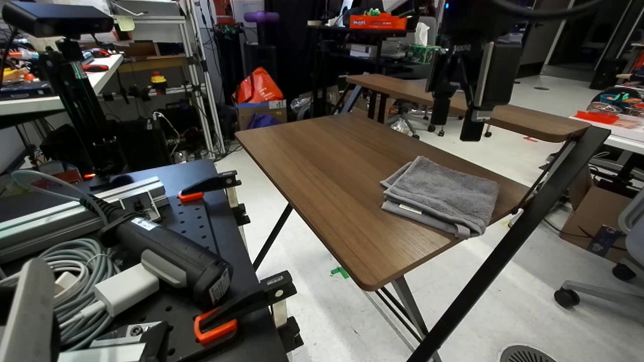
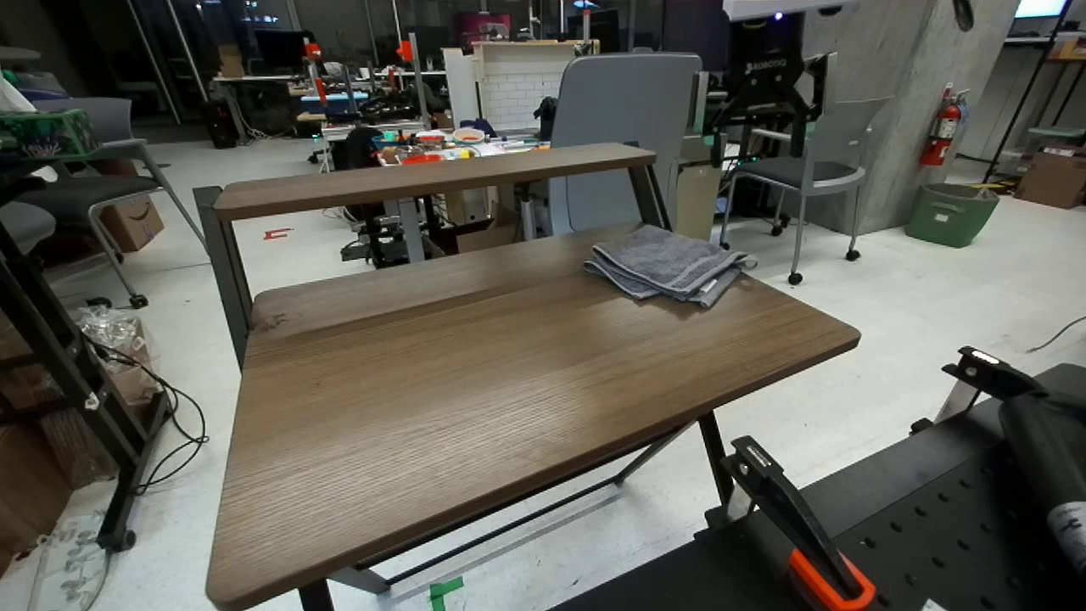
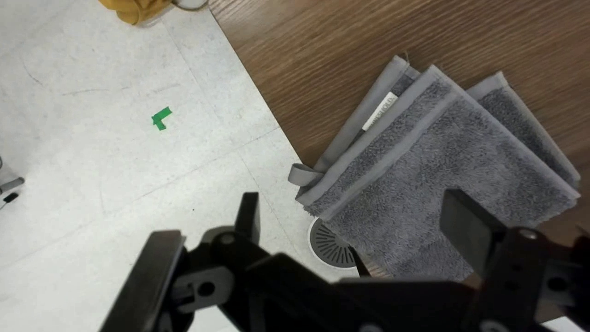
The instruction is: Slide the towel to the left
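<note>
Table, one: brown, wood-grain top, with a raised shelf along one long side. Towel, one: grey, folded flat in offset layers, lying at one end of the tabletop, the corner by its fabric loop projecting past the edge over the floor. Gripper, one: black, fingers spread wide with nothing held between them, raised above the tabletop and apart from the towel; in the wrist view one finger stands over the towel, the opposite one over floor. Step in hand, as judged: approach; the slide itself appears not yet begun. Next move, as judged: shift sideways so that both fingers lie over the towel, lower until they meet the upper layer, then pinch or press and draw the stack along the top, most likely away from the overhung edge, slowly enough that the layers travel together; whose left is meant is not given. Markings: ROBOTIQ, white lettering on the gripper body, legible in an exterior view; white stickers on a black handheld device, print too small to read; white label at the towel's layered edge, ending "SHOLD", opening letters unclear.
</note>
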You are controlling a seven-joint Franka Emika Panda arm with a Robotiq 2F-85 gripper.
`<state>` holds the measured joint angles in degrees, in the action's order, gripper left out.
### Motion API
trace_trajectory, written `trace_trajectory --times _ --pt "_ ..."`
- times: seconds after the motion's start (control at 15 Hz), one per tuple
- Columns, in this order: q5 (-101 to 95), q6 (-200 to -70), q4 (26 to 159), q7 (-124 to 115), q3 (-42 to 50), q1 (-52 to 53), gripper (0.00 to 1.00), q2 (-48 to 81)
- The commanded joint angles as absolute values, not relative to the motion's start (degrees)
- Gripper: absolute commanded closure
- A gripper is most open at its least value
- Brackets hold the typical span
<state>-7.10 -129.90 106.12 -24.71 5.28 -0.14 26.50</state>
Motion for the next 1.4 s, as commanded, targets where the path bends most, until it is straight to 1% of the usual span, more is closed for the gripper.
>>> trace_trajectory --times 0.0,0.53,1.0,1.33 --pt "-3.15 -128.57 99.19 -26.42 5.58 0.49 0.00 32.97" --pt "1.75 -130.69 92.05 -31.69 6.38 1.58 0.00 42.99" --pt "1.36 -137.88 87.64 -41.83 8.76 3.27 0.00 49.92" --pt "1.28 -139.75 85.09 -47.57 8.93 4.59 0.00 53.85"
